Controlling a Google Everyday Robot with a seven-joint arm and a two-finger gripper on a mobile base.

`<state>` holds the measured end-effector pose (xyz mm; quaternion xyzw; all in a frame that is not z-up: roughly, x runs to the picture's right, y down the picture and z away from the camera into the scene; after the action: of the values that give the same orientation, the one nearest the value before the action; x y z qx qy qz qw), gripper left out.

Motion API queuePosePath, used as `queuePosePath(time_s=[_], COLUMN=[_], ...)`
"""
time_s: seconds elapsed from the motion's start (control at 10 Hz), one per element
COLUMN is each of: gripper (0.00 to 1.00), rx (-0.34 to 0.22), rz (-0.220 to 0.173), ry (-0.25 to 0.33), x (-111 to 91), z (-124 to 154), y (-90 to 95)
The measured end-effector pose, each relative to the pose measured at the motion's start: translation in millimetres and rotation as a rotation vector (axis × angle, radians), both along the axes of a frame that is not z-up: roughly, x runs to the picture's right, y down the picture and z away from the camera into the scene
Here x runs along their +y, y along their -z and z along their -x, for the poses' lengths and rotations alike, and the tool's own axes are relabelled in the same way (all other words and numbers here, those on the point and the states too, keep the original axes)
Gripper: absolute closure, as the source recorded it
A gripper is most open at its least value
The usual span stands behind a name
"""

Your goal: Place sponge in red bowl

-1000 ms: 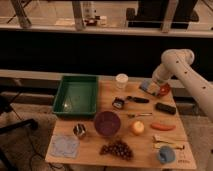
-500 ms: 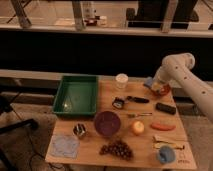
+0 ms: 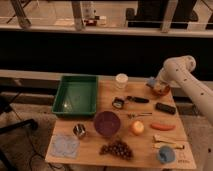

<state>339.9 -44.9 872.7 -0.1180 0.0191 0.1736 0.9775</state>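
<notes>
At table's 2 o'clock corner: gripper [image 3: 156,86] over red bowl [image 3: 161,90], grip state unclear. Sponge [image 3: 151,81] at bowl's 10 o'clock rim, at gripper. Green tray [image 3: 76,94] at 10 o'clock, purple bowl [image 3: 107,123] near center, contents unseen.

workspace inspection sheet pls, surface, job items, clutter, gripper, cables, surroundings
surface: wooden table, crowded with items.
job's things: red bowl at the far right corner; sponge shows light blue just above its rim, at the gripper.
clutter: green tray, white cup, purple bowl, grapes, orange fruit, carrot, pale-blue cloth, round blue object, metal cup, black remote-like bar.
grippers: gripper over the red bowl, at the sponge.
cables: thin cable on the floor at left.
surroundings: dark counter and railing behind.
</notes>
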Motion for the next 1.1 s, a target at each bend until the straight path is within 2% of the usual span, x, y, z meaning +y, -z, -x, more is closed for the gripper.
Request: queuePosePath(time_s=[0.5,0.6,1.1], gripper=[0.99,0.99,0.99], rx=[0.003,0.009,0.042], rz=[0.007,0.006,-0.002], ry=[-0.016,-0.027,-0.093], x=[-15.7,-18.6,-21.7], z=[-19.2,-30.4,-60.9], y=[-32.7,-37.9,-48.8])
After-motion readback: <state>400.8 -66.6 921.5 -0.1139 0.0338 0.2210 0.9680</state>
